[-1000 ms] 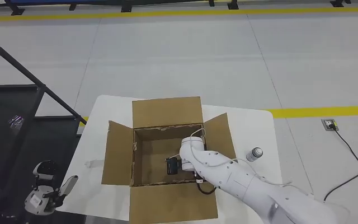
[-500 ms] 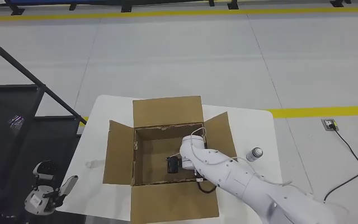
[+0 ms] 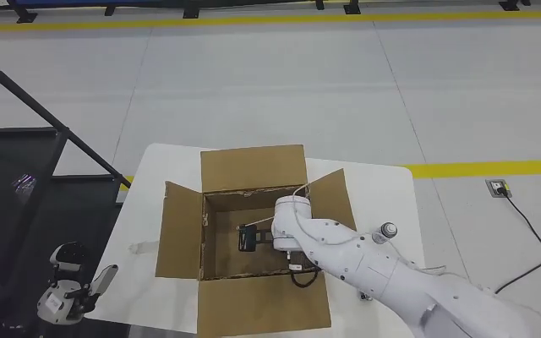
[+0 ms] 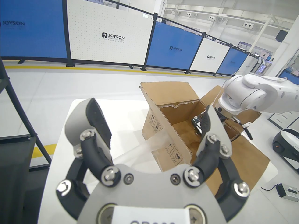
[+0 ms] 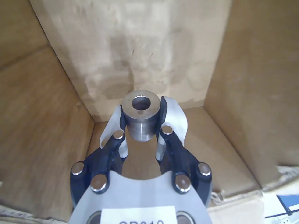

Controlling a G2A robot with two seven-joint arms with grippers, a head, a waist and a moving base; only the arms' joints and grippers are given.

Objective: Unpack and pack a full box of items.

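**Metal sleeve held inside the open box**

The white table (image 3: 385, 182) carries a cardboard box (image 3: 254, 169) with all four flaps folded outward. The right arm (image 3: 355, 262) crosses the box's right wall and flap and reaches down into the cavity, with brown walls close on each side of it. The left gripper (image 4: 150, 107) hangs off the table's near left corner, well apart from the box, fingers spread wide with nothing between them. A small dark-capped can (image 3: 385, 231) stands upright on the table just beside the right flap. Inside the box, the right gripper (image 5: 142, 113) clamps a short hollow metal sleeve (image 5: 140, 127) by its curved side. The sleeve's bored end is turned back toward the wrist camera and its axis runs between the fingers.
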